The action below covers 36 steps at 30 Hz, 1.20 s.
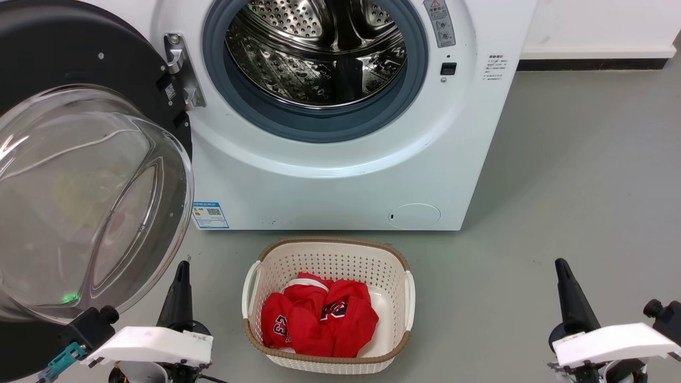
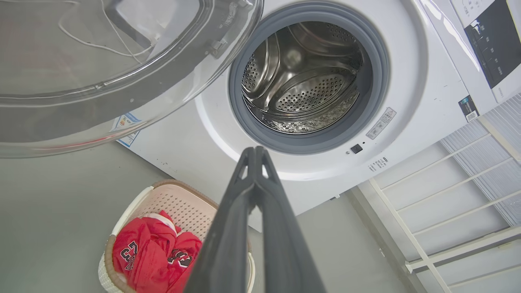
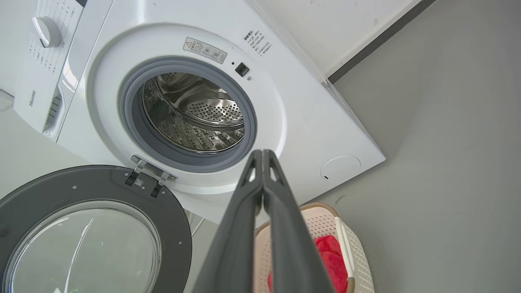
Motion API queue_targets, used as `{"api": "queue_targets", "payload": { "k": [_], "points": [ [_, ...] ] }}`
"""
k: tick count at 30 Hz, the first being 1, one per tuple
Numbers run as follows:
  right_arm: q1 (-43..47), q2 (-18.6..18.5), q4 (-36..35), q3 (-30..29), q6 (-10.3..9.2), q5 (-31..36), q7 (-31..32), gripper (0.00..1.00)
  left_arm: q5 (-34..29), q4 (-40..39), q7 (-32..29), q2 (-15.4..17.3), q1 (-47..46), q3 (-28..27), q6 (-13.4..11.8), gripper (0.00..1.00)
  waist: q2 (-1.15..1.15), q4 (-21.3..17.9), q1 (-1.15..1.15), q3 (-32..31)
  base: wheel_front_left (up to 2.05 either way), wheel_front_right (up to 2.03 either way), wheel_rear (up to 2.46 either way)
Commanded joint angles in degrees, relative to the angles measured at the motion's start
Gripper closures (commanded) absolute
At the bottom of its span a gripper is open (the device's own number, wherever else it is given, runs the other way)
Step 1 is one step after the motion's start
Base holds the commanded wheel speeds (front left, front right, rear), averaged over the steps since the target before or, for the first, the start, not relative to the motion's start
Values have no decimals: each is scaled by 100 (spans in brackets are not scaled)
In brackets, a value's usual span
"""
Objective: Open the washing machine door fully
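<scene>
My left gripper [image 1: 182, 271], fingers together and empty, sits just beside the swung-wide washing machine door [image 1: 90, 175]; my right gripper [image 1: 563, 271], likewise pressed together, is well apart from it.

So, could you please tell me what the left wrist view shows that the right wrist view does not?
The left wrist view adds a white railing beside the machine and the blue energy label. The right wrist view adds the control dial, the round service flap and the dark skirting board. Both share the washing machine door standing open, the steel drum, the basket holding red clothing, and each arm's own shut gripper: left gripper, right gripper.
</scene>
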State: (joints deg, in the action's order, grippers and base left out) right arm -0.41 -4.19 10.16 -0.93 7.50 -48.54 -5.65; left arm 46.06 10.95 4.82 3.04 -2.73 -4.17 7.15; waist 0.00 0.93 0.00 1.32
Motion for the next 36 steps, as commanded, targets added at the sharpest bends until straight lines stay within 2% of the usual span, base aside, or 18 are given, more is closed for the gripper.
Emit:
{"api": "queue_targets", "payload": {
  "k": [1,36],
  "points": [
    [-165,-43,-40,-15,0,-205,36,100,190,-44,-40,16,-166,-28,21,100,0,-1,0,-2,0,0,0],
    [-399,-53,172,-172,-1,-2467,548,100,2480,140,-612,-1,-295,-139,30,100,0,-41,0,-50,0,0,0]
  ]
}}
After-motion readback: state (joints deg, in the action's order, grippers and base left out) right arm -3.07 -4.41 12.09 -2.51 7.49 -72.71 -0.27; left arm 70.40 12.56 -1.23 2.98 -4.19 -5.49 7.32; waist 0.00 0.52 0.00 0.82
